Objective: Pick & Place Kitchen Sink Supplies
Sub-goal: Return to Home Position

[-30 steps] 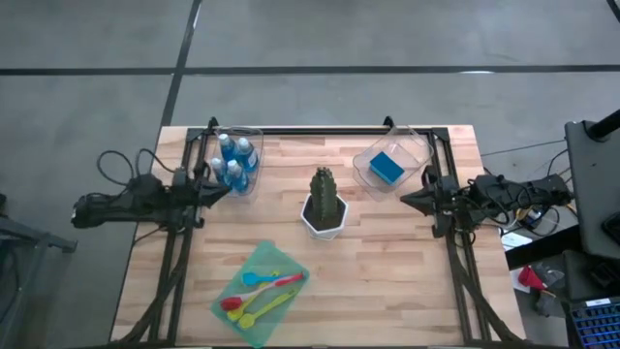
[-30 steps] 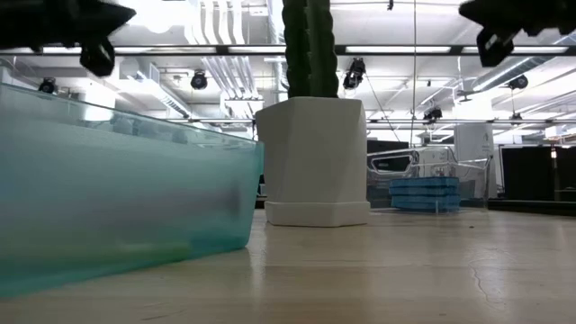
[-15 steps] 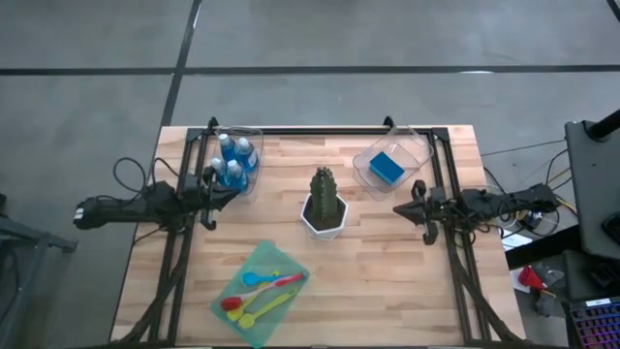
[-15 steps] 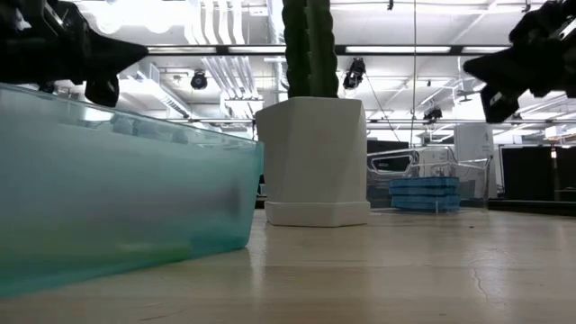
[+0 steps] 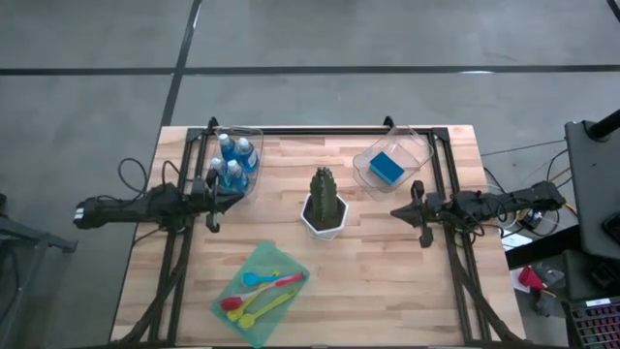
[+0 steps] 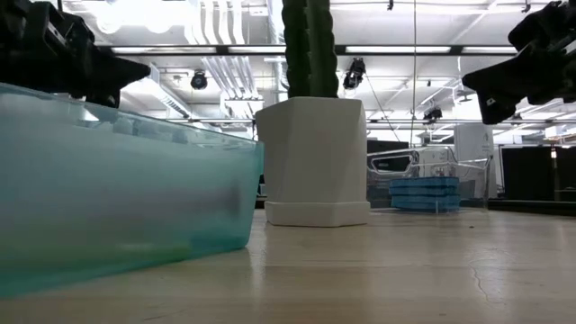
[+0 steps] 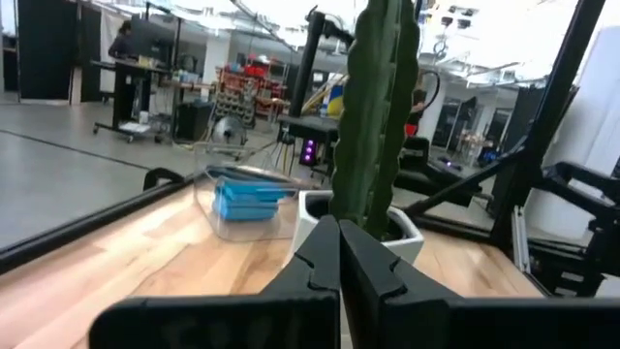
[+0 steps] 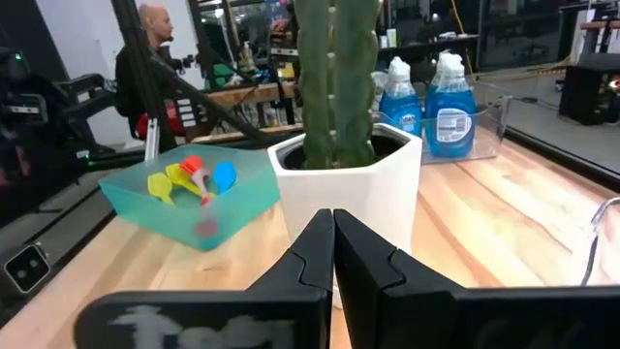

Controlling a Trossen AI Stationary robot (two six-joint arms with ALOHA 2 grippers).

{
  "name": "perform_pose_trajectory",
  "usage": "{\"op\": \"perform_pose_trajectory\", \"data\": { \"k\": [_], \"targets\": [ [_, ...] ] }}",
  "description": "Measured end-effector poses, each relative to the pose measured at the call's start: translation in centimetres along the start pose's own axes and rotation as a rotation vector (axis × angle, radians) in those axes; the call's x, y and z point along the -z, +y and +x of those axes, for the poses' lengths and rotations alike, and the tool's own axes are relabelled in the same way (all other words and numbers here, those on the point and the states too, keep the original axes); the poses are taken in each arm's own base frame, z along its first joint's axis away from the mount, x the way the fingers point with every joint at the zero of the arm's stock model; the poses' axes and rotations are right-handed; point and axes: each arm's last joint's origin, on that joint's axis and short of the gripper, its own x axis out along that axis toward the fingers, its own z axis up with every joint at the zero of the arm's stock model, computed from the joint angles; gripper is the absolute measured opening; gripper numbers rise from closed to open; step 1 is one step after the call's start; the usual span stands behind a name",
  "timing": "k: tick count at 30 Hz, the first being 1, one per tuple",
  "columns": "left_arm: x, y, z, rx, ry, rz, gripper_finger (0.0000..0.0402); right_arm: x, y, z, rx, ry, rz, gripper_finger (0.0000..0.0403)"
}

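Note:
Four blue bottles with white caps (image 5: pixel 233 161) stand in a clear bin at the far left; the right wrist view shows two bottles (image 8: pixel 427 102). A blue sponge (image 5: pixel 387 167) lies in a clear bin at the far right, and the sponges (image 7: pixel 246 199) show stacked in the left wrist view. Red, yellow, blue and lime spoons (image 5: pixel 260 292) lie in a translucent green tray near the front. My left gripper (image 5: pixel 240 194) hovers shut just near of the bottle bin. My right gripper (image 5: pixel 393 210) hovers shut near the sponge bin. Both point at the cactus.
A dark green cactus in a white pot (image 5: pixel 325 201) stands mid-table between the two grippers. The green tray (image 6: pixel 117 202) fills the low view's left. Black frame rails (image 5: pixel 320 129) run along the table's far and side edges. People (image 8: pixel 145 58) stand in the room beyond.
Both arms have reached a little inward from the table's sides toward the cactus and have come lower over the table. Each gripper stays shut. No object has moved.

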Motion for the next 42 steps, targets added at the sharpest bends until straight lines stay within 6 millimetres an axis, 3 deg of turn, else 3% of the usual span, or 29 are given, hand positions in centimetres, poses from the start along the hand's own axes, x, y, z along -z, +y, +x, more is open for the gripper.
{"op": "perform_pose_trajectory", "data": {
  "k": [42],
  "targets": [
    [0.3,0.06,0.03,-0.006,0.026,0.002,0.0,0.01,0.0,0.02,0.001,0.004,-0.001,0.0008]
  ]
}}
